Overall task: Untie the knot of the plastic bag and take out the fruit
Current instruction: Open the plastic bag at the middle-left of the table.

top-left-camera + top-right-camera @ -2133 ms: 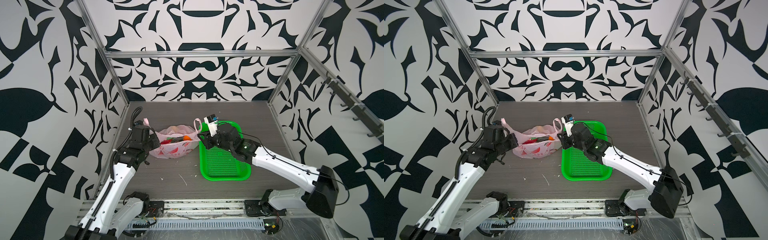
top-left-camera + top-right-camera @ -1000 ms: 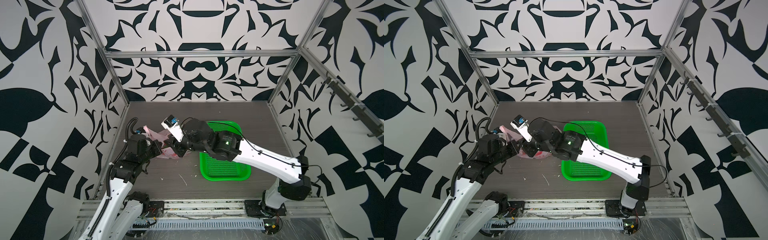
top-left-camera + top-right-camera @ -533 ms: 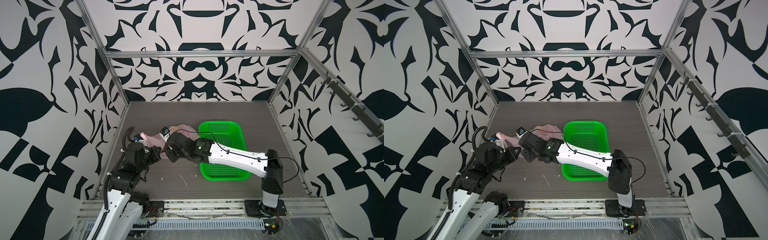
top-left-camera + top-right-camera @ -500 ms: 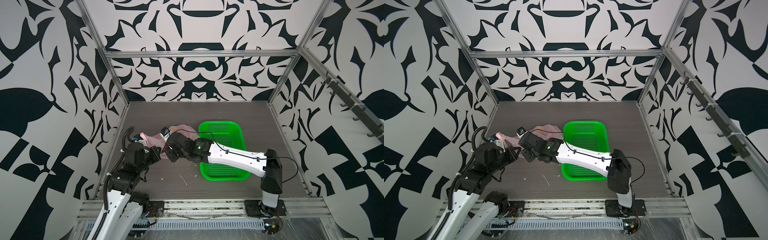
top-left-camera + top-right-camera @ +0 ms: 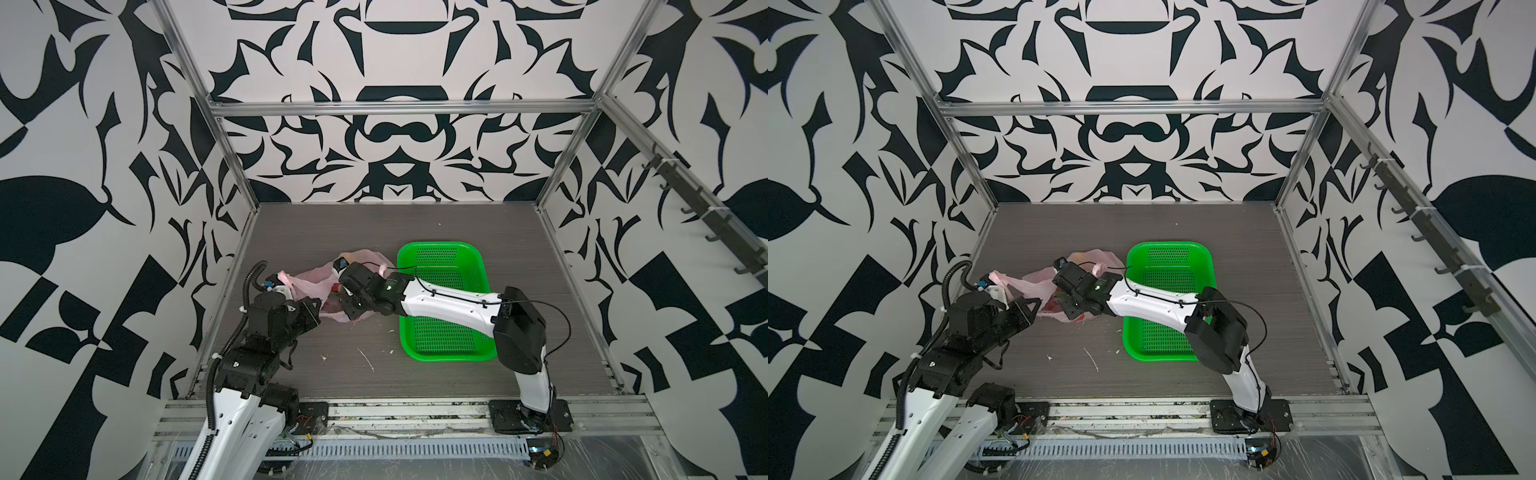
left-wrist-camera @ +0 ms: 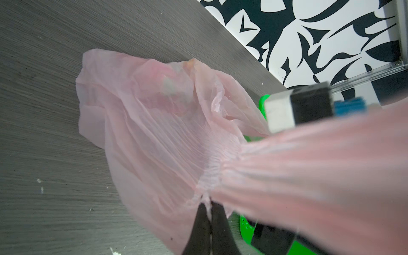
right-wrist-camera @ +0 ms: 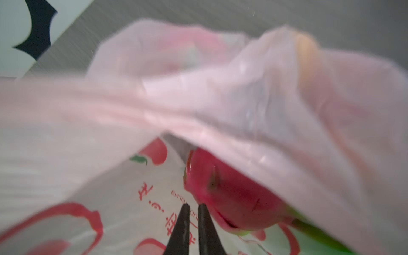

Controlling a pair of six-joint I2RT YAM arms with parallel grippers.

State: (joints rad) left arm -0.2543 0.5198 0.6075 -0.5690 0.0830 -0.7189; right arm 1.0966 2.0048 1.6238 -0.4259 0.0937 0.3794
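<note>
While the left claw [image 6: 208, 204] clenches a gathered fold of the plastic bag [image 5: 309, 282] at the bag's seven-o'clock edge, the right claw [image 7: 192, 206] sits in its mouth from three o'clock. Its tips are nearly together, just beside a magenta dragon fruit [image 7: 231, 198]; whether they pinch film I cannot tell. That fruit lies inside the bag, just beside the green basket [image 5: 440, 249] at its nine o'clock. Bare table [image 5: 374, 232] opens toward twelve.

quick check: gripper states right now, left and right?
Left gripper: closed, pinching the pink bag.
Right gripper: barely open, slim gap, nothing between its tips; beside the dragon fruit inside the bag.
</note>
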